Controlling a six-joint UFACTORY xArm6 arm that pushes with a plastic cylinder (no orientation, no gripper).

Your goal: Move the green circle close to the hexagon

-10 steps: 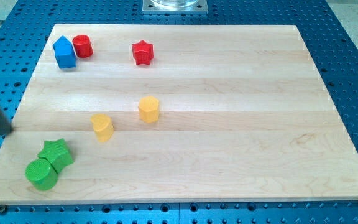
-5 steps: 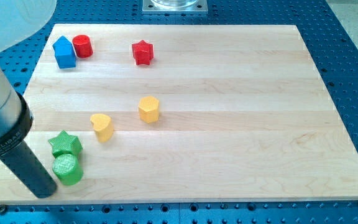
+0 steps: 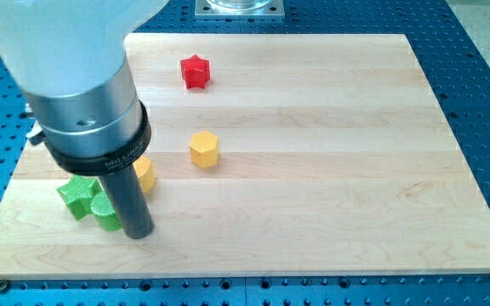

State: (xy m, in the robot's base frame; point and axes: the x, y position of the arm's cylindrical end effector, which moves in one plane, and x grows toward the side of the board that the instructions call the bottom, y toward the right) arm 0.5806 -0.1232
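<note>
The green circle [image 3: 105, 216] lies near the board's lower left, its right edge hidden behind my rod. My tip [image 3: 139, 233] rests on the board just right of it, touching or nearly so. The green star [image 3: 78, 195] sits against the circle on its upper left. The yellow hexagon [image 3: 203, 149] stands near the board's middle, up and to the right of my tip. A second yellow block [image 3: 145, 172] sits just right of the rod, partly hidden.
A red star [image 3: 195, 71] stands near the top of the wooden board [image 3: 330, 170]. The arm's big body covers the board's upper left, hiding the blue block and red cylinder seen earlier.
My rod came in from the left edge and swept right along the board's bottom left. The green circle slid right, from below left of the star to its lower right. The star shifted a little.
</note>
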